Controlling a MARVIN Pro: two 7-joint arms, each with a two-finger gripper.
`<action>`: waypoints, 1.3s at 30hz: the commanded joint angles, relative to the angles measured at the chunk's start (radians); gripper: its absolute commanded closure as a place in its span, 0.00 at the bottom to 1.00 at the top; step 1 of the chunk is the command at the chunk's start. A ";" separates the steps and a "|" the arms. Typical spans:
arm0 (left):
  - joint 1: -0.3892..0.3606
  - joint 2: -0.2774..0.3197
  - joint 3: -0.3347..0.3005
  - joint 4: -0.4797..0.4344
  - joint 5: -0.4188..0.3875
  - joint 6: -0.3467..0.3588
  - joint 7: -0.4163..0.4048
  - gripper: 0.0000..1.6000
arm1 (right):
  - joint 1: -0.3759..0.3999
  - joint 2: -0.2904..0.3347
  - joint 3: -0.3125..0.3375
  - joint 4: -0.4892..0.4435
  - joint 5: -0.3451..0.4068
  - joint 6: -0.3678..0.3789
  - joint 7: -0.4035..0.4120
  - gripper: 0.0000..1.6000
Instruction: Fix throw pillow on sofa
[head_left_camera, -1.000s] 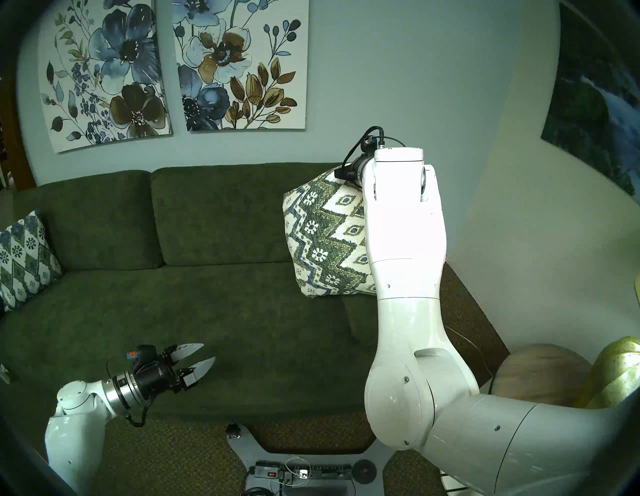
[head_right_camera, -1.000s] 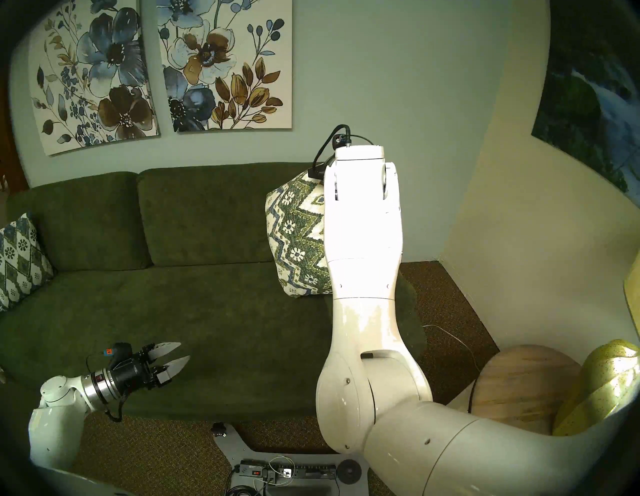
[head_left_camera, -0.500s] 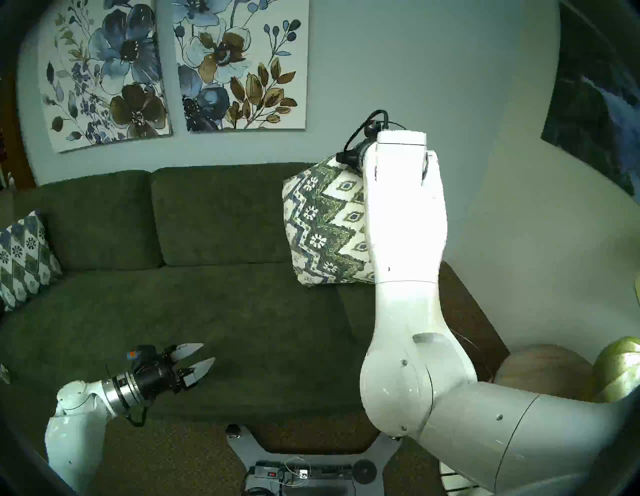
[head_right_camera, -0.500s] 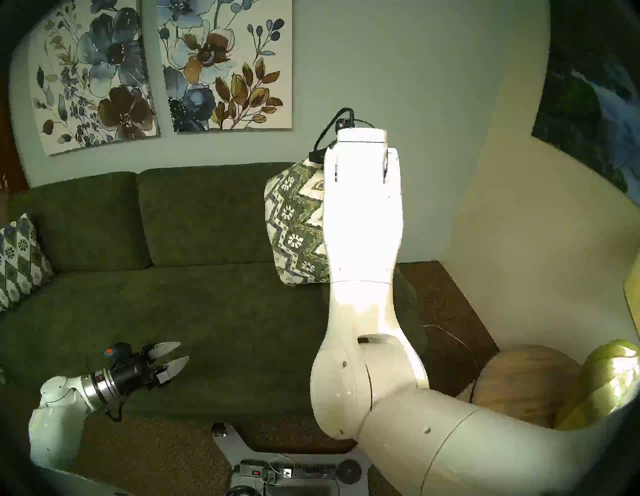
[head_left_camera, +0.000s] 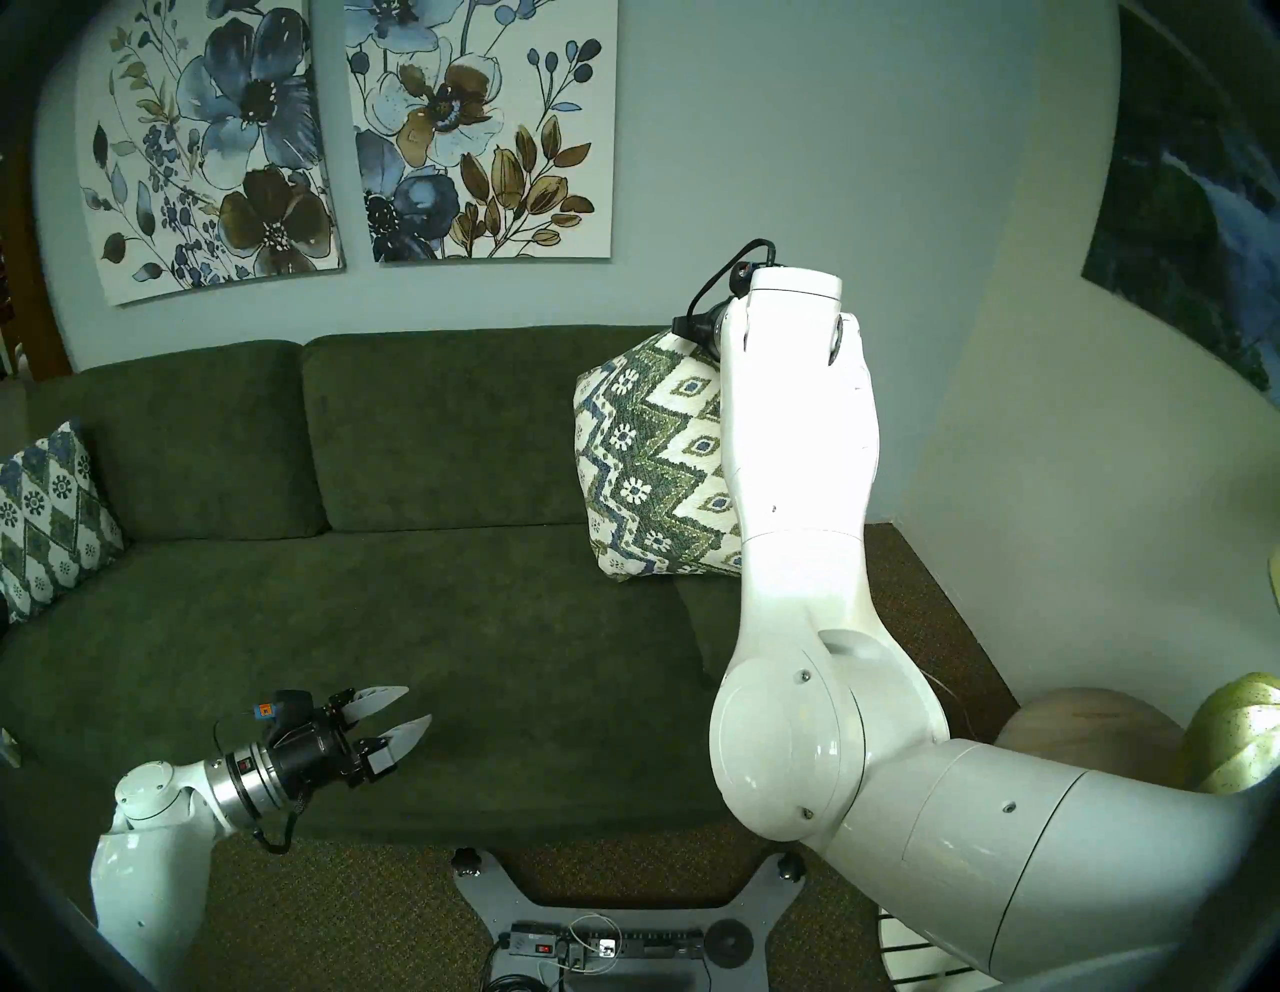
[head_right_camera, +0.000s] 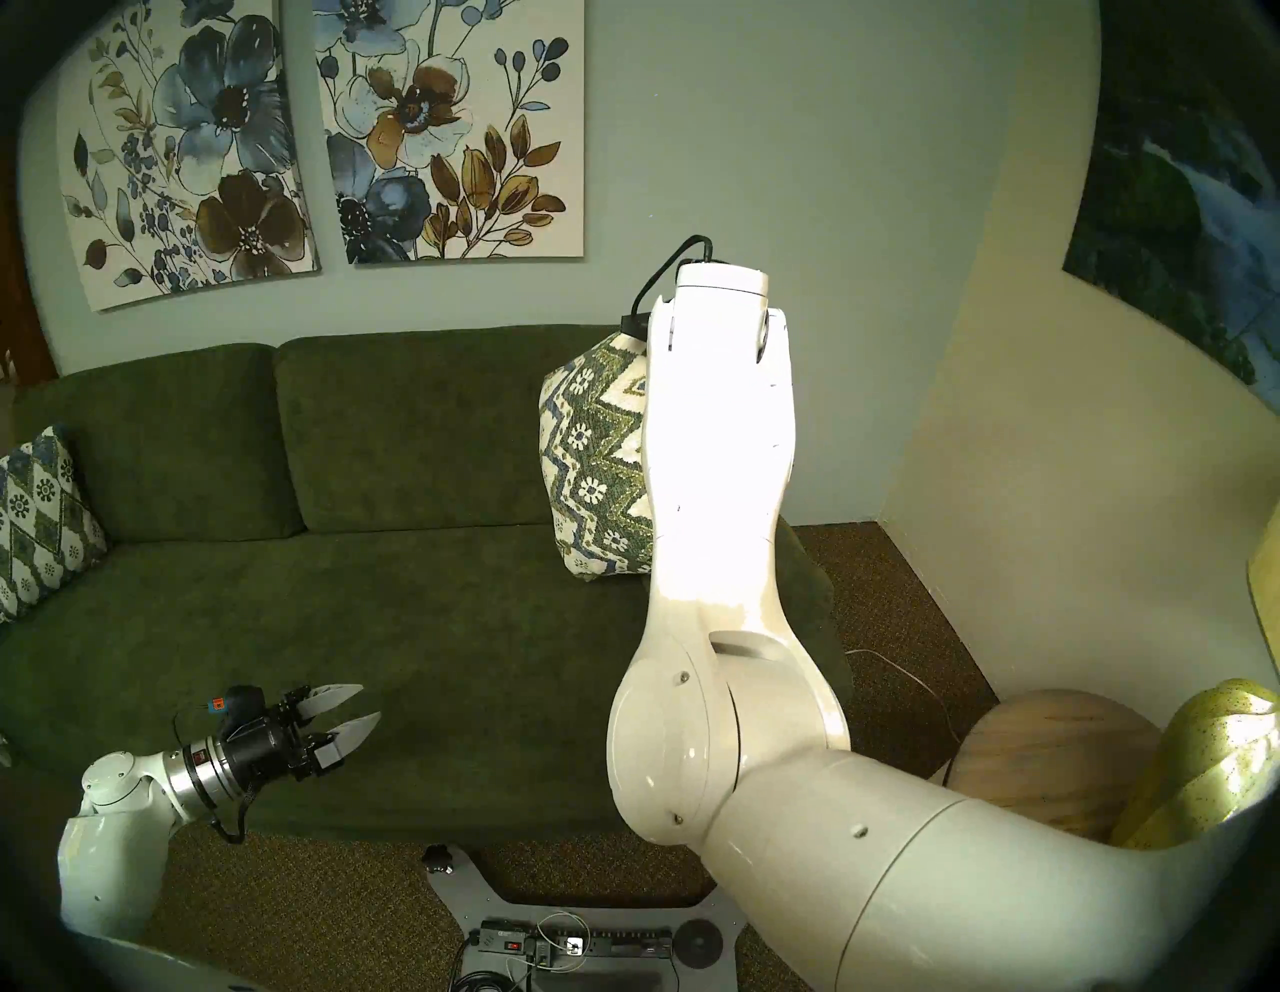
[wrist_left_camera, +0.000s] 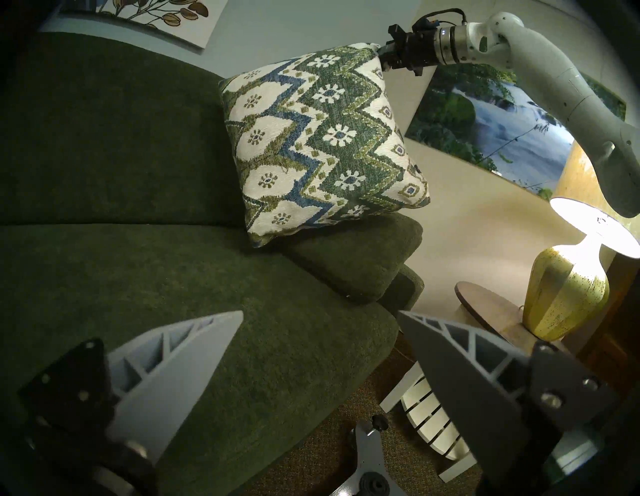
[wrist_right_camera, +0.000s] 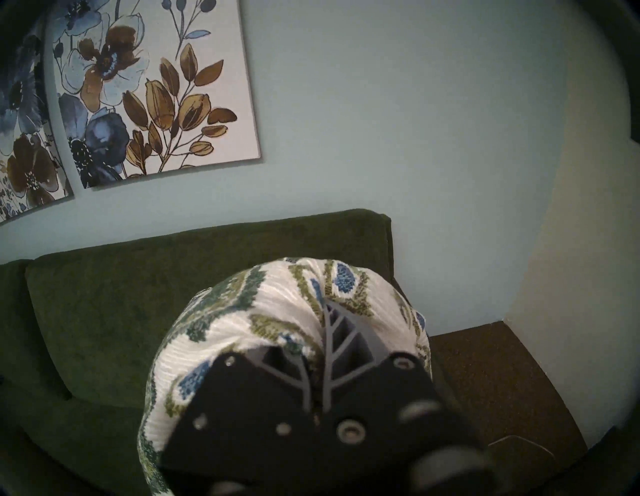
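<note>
The throw pillow (head_left_camera: 651, 457) (head_right_camera: 596, 471) (wrist_left_camera: 322, 138) hangs from my right gripper at the right end of the dark green sofa (head_left_camera: 415, 623) (head_right_camera: 381, 609) (wrist_left_camera: 104, 156). Its lower edge is clear of the padded armrest (wrist_left_camera: 356, 259). My right gripper (wrist_left_camera: 381, 57) (wrist_right_camera: 325, 308) is shut on the pillow's top right corner, with fabric (wrist_right_camera: 259, 311) bunched around its fingers. In the head views my right forearm hides the gripper tips. My left gripper (head_left_camera: 409, 706) (head_right_camera: 360, 703) (wrist_left_camera: 320, 313) is open and empty, low over the front of the seat.
A bluer diamond-lattice pillow (head_left_camera: 48, 512) leans at the sofa's left end. A lit yellow lamp (wrist_left_camera: 564, 294) stands on a round wooden side table (wrist_left_camera: 485, 304) (head_left_camera: 1087, 734) right of the sofa. My base with a power strip (head_left_camera: 602, 942) is on the carpet in front.
My right arm held the pillow up by its corner and shifted it slightly. The left arm has not moved.
</note>
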 joint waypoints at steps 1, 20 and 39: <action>-0.006 0.001 0.003 0.000 -0.004 0.000 -0.010 0.00 | 0.124 -0.023 0.036 0.075 0.044 -0.068 -0.054 1.00; -0.014 0.004 0.007 0.014 -0.007 -0.009 -0.028 0.00 | 0.019 -0.023 0.077 -0.021 0.089 -0.072 -0.284 1.00; -0.015 0.005 0.008 0.018 -0.003 -0.018 -0.026 0.00 | -0.148 -0.023 -0.013 -0.210 0.153 0.098 -0.285 1.00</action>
